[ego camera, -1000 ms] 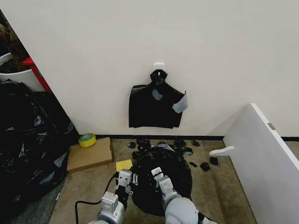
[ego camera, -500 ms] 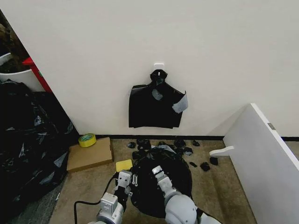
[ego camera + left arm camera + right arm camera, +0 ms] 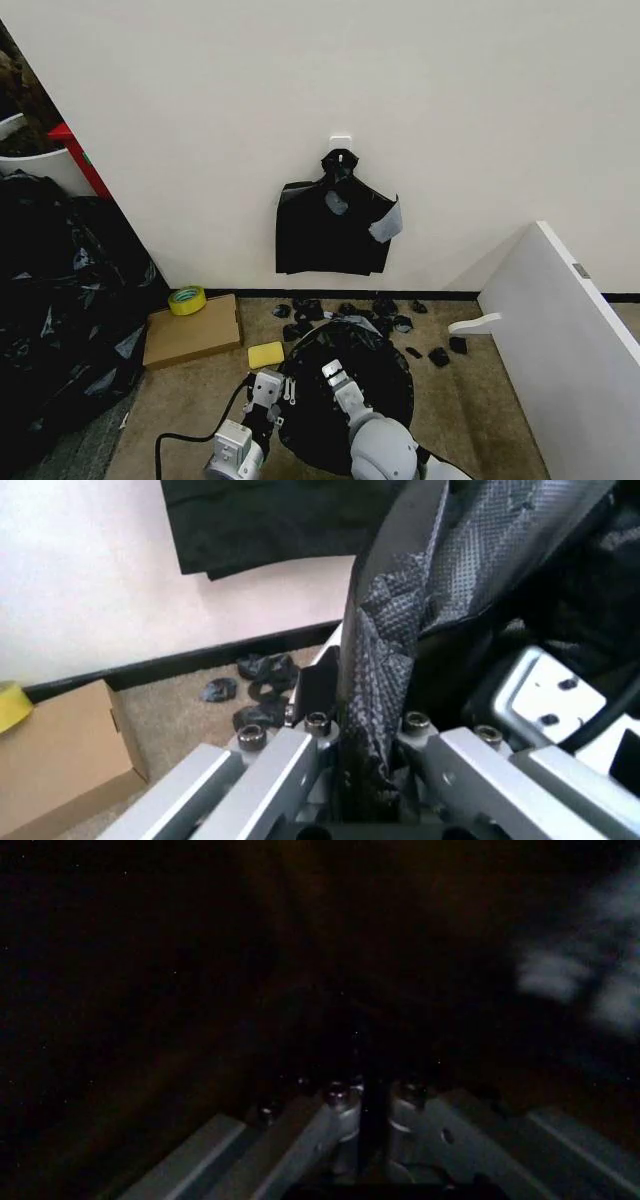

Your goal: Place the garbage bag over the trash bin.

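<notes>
The black garbage bag [image 3: 350,395] lies spread in a round shape over the trash bin in front of me, and the bin beneath it is hidden. My left gripper [image 3: 268,386] sits at the bag's left edge. In the left wrist view the left gripper [image 3: 365,724] is shut on a fold of the garbage bag's crinkled film [image 3: 385,652]. My right gripper [image 3: 334,375] is over the middle of the bag. In the right wrist view the right gripper [image 3: 372,1095] is in darkness inside the bag, with its fingers shut on a thin dark layer of film.
A flat black bundle [image 3: 335,225] hangs from a wall hook. A cardboard box [image 3: 192,332] with a yellow tape roll [image 3: 186,298] and a yellow pad [image 3: 265,354] lie to the left. Black sheeting [image 3: 60,290] is heaped at far left. A white board [image 3: 565,340] leans at right. Black scraps [image 3: 385,305] lie by the wall.
The bag has stayed about the same size and shape. Both grippers have shifted slightly and kept their hold.
</notes>
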You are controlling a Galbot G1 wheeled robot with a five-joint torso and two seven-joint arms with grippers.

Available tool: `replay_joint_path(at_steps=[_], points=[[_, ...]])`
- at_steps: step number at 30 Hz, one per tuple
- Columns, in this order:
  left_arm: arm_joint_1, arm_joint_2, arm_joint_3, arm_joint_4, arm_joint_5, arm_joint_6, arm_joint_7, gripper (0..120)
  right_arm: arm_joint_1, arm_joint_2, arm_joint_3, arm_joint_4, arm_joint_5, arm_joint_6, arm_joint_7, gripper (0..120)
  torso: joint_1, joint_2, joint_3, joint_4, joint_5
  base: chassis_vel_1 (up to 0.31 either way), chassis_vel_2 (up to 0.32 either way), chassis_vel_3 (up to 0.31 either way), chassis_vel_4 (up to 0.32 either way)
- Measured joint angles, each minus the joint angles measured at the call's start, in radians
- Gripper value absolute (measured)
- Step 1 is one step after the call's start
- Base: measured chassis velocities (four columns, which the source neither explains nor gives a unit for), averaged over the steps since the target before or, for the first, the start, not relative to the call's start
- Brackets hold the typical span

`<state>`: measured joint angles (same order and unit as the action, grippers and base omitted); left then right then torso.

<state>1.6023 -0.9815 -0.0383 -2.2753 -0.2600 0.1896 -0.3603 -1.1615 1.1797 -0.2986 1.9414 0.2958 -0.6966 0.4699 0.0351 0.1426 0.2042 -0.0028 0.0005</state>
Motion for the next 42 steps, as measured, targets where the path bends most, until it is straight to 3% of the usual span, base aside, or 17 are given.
replay_joint_path(at_steps=[6, 15, 23, 31, 39, 42], points=[[0.001, 0.008, 0.002, -0.003, -0.003, -0.001, 0.009, 2, 0.022, 0.025, 0.005, -0.032, 0.001, 0.112, -0.034, 0, 0.000, 0.000, 0.000, 0.0003, 0.0001, 0.000, 0.000, 0.000, 0.000], [-0.015, 0.031, 0.001, -0.012, -0.012, -0.002, 0.019, 2, 0.007, 0.001, 0.005, -0.023, -0.010, 0.042, -0.031, 0, 0.000, 0.000, 0.000, 0.0001, 0.0000, 0.000, 0.000, 0.000, 0.000], [-0.012, 0.055, 0.001, -0.020, -0.007, 0.001, 0.024, 2, 0.028, 0.022, 0.001, -0.067, -0.070, 0.105, -0.066, 0, 0.000, 0.000, 0.000, 0.0003, 0.0003, 0.000, 0.000, 0.000, 0.000], [-0.007, 0.064, -0.001, -0.022, -0.001, 0.002, 0.025, 2, 0.022, 0.011, -0.007, -0.066, -0.074, 0.072, -0.056, 0, 0.000, 0.000, 0.000, 0.0000, 0.0000, 0.000, 0.000, 0.000, 0.000], [0.007, 0.070, -0.005, -0.033, 0.001, 0.002, 0.026, 2, 0.025, 0.040, -0.007, -0.094, -0.124, 0.191, -0.076, 0, 0.000, 0.000, 0.000, 0.0003, 0.0001, 0.000, 0.000, 0.000, 0.000], [0.007, 0.069, -0.006, -0.040, 0.000, 0.003, 0.027, 2, 0.002, 0.024, -0.001, -0.077, -0.110, 0.133, -0.063, 0, 0.000, 0.000, 0.000, 0.0000, 0.0001, 0.000, 0.000, 0.000, 0.000]])
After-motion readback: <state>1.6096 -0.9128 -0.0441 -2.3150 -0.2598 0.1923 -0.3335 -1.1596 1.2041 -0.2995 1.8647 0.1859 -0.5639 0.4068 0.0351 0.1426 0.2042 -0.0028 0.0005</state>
